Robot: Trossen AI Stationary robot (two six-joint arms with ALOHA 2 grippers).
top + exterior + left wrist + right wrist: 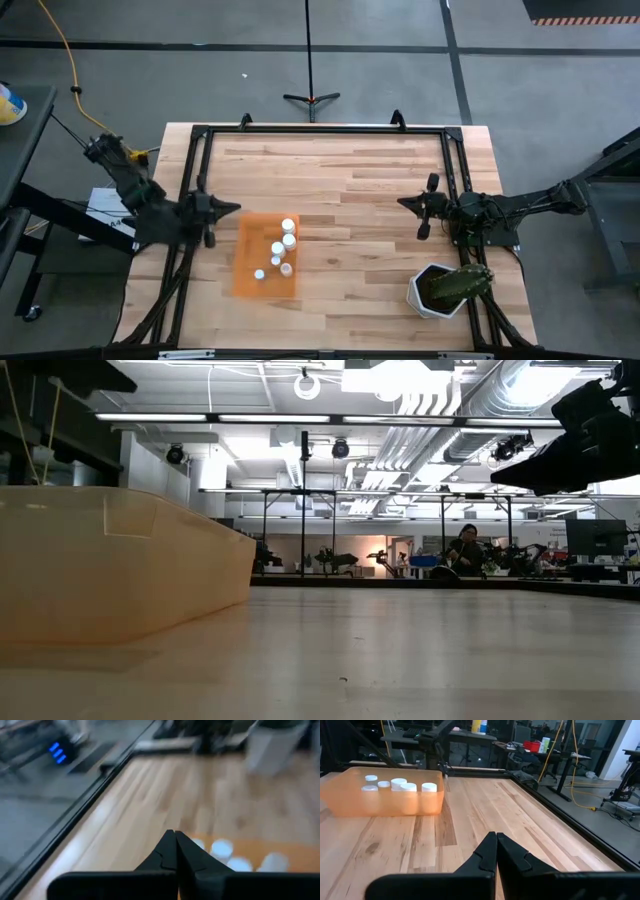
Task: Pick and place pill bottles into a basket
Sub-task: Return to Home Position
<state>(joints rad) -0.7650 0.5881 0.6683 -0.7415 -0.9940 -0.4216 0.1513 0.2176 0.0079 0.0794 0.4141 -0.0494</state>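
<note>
The orange tray lies on the table's left half and holds several small white pill bottles. It also shows in the right wrist view with the bottle caps, and in the low view. My left gripper is shut and empty just left of the tray's far end; its fingertips meet. My right gripper is shut and empty over the table's right half; its fingertips meet.
A white hexagonal pot with a green plant stands at the near right of the table. A black frame runs around the table's edge. Bare wood lies between the tray and my right gripper.
</note>
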